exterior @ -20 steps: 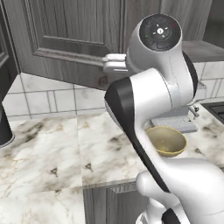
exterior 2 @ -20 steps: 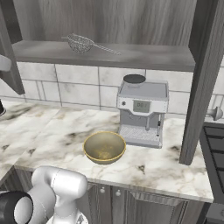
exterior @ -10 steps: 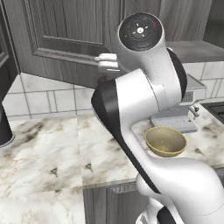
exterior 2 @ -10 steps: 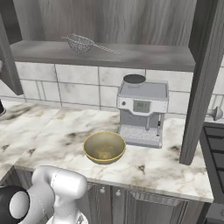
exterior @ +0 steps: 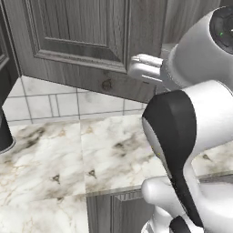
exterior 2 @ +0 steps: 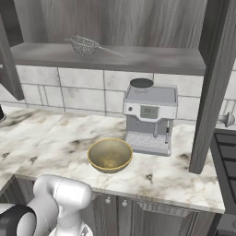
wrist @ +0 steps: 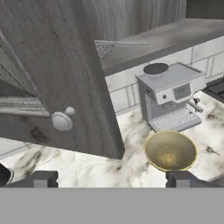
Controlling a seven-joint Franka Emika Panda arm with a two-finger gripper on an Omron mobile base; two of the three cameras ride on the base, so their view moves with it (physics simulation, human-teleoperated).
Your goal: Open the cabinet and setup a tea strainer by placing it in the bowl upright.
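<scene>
The cabinet stands open; its left door [wrist: 52, 74] swings out over the counter, round silver knob [wrist: 61, 120] facing me. My gripper [wrist: 111, 179] is open, fingertips [wrist: 43, 178] wide apart, empty, a little back from that knob. In the left base view its white hand [exterior: 146, 68] hangs just right of the door knob [exterior: 107, 84]. The tea strainer [exterior 2: 85, 45] lies on the cabinet shelf [exterior 2: 152, 60], handle pointing right; the mesh of the tea strainer [wrist: 104, 48] peeks past the door edge. The golden-olive bowl [exterior 2: 109, 154] sits empty on the counter, and the bowl [wrist: 170, 151] appears lower right.
A grey coffee machine [exterior 2: 150, 115] stands right behind the bowl on the marble counter [exterior 2: 41, 138]. The right cabinet door [exterior 2: 214, 83] hangs open edge-on, its knob [exterior 2: 226, 120] low. A stove edge [exterior 2: 226, 152] lies at the far right. My arm [exterior: 195, 127] blocks the right of the left base view.
The jaws have gone from shut to wide open, letting go of the door knob. The hand has drawn back to the right of the knob, and the arm has swung in front of the bowl.
</scene>
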